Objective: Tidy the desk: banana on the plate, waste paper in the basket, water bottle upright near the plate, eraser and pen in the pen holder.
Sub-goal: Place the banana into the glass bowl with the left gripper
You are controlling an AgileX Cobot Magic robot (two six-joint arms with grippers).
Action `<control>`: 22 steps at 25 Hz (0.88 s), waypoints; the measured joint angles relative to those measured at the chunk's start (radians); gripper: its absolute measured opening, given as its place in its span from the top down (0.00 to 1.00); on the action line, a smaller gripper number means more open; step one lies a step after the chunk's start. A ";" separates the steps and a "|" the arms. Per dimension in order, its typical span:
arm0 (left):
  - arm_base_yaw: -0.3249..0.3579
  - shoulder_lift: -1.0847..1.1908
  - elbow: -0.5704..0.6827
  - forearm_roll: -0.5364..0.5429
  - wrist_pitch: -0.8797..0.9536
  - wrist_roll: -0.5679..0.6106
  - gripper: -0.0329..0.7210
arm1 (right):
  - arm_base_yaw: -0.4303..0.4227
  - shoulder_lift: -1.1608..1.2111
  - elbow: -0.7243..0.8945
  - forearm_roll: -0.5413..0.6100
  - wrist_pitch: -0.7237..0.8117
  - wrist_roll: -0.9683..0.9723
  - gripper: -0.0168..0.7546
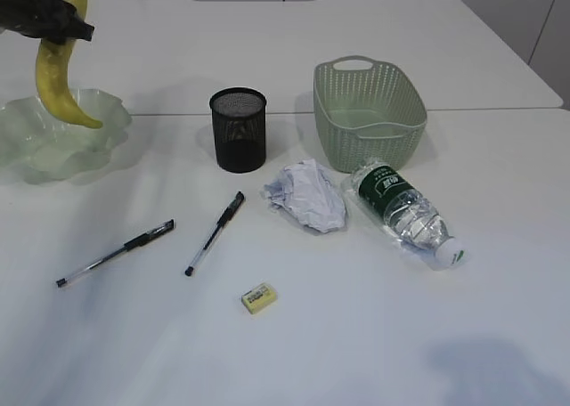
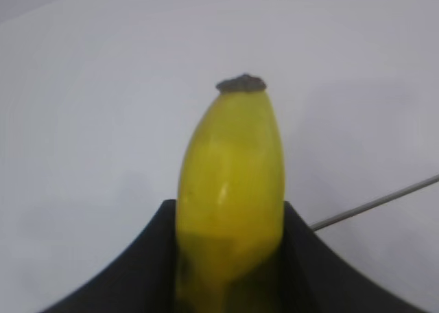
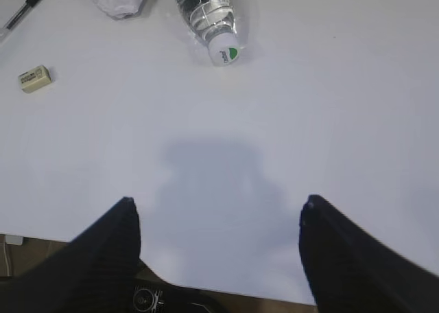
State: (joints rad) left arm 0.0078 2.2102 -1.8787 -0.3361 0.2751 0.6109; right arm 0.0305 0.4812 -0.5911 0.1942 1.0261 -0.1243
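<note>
Desk [image 1: 356, 335] exterior shows plate [image 1: 36, 152]; left wrist shows only banana [image 2: 230, 189].

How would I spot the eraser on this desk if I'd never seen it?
Start at the black mesh pen holder near the middle of the white desk, then come toward the near edge, past the two pens. The eraser lies alone there, right of the pens' tips. It is the smallest thing: a pale yellow block with a printed label.
</note>
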 joint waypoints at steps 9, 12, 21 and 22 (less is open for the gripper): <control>0.072 0.065 -0.117 -0.143 0.155 -0.017 0.64 | 0.000 0.000 0.000 0.018 -0.004 0.000 0.28; 0.078 0.067 -0.117 -0.169 0.194 -0.034 0.64 | 0.000 0.000 0.000 0.020 -0.019 0.000 0.28; 0.118 0.082 -0.118 -0.172 0.280 -0.100 0.64 | 0.000 0.000 0.000 0.051 -0.029 0.000 0.28; 0.120 0.084 -0.118 -0.172 0.280 -0.104 0.64 | 0.000 0.000 0.000 0.056 -0.029 0.000 0.28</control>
State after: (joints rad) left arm 0.1276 2.2945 -1.9964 -0.5082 0.5551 0.5066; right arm 0.0305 0.4812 -0.5911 0.2501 0.9973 -0.1243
